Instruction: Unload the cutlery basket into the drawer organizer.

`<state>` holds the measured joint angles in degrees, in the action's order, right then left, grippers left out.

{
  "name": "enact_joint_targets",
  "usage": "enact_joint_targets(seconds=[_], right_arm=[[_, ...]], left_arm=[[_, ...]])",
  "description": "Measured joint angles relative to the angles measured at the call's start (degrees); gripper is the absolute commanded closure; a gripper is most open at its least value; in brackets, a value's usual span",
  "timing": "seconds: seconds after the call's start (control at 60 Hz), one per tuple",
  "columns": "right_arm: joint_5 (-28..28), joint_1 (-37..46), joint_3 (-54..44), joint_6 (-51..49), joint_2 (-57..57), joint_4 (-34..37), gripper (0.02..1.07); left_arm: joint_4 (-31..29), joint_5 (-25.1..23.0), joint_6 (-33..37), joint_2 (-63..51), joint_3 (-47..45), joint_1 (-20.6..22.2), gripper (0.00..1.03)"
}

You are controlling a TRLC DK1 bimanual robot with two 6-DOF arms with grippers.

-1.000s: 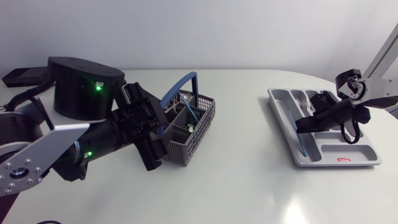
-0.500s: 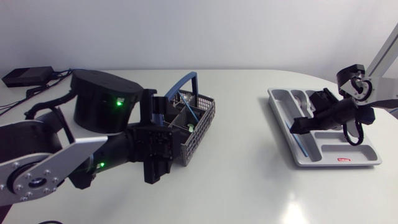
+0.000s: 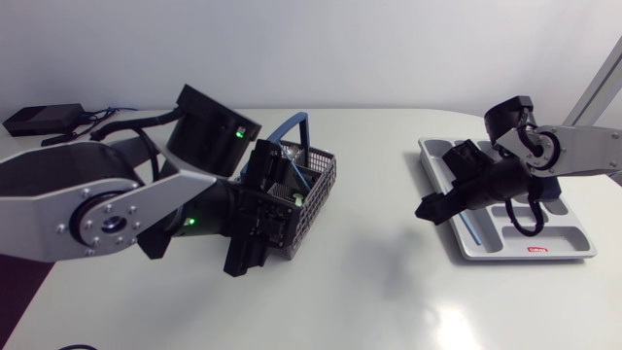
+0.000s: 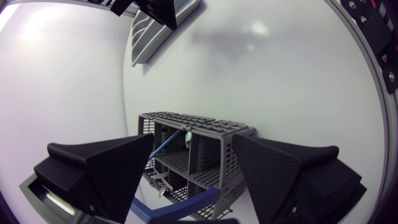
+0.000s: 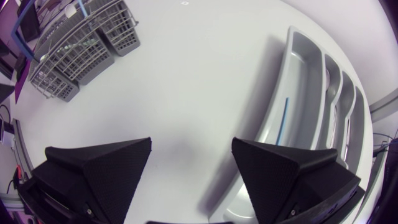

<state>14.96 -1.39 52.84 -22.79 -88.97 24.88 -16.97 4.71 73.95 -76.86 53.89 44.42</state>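
Left gripper (image 4: 193, 149) spread open, holding nothing, close above the grey cutlery basket (image 4: 205, 134) on the white desk (image 3: 369, 282). Inside the basket, a blue-handled utensil (image 4: 166, 143) leaning across a compartment, beside other small pieces. Farther across, right gripper (image 3: 432, 207) likewise open and empty, hovering over bare desk just beside the drawer organizer (image 3: 505, 255). In its long compartment, one blue-handled piece (image 5: 283, 121).

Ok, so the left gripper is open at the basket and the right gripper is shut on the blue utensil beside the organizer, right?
No. The right gripper is open and empty, as the right wrist view shows; the blue utensil lies in the organizer's long outer compartment. The left gripper is indeed open at the basket.
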Motion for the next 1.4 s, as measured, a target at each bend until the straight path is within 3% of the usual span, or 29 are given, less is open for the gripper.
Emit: enact_joint_targets(seconds=[0.333, 0.367, 0.45, 0.85, 1.4], right_arm=[[0.0, -8.4, -6.4, -2.4, 5.9, -2.8, 0.12], [0.0, -8.7, -6.7, -2.7, 6.1, -3.3, 0.12], [0.0, -8.8, -7.2, -3.3, 6.1, -4.3, 0.12], [0.0, -8.3, -9.2, -7.1, 5.6, -8.7, 0.12], [0.3, -6.4, -11.7, -9.0, 3.9, -11.4, 0.12]], left_arm=[[-7.8, 0.0, 5.8, -8.0, 10.4, -1.6, 0.27], [-8.5, 0.0, 5.9, -9.0, 11.5, -1.6, 0.27], [-10.0, 0.0, 6.3, -10.9, 13.5, -1.6, 0.40], [-15.9, 2.4, 7.8, -21.4, 23.0, -1.6, 0.54], [-21.0, 5.7, 11.0, -24.5, 27.2, -2.5, 0.60]])
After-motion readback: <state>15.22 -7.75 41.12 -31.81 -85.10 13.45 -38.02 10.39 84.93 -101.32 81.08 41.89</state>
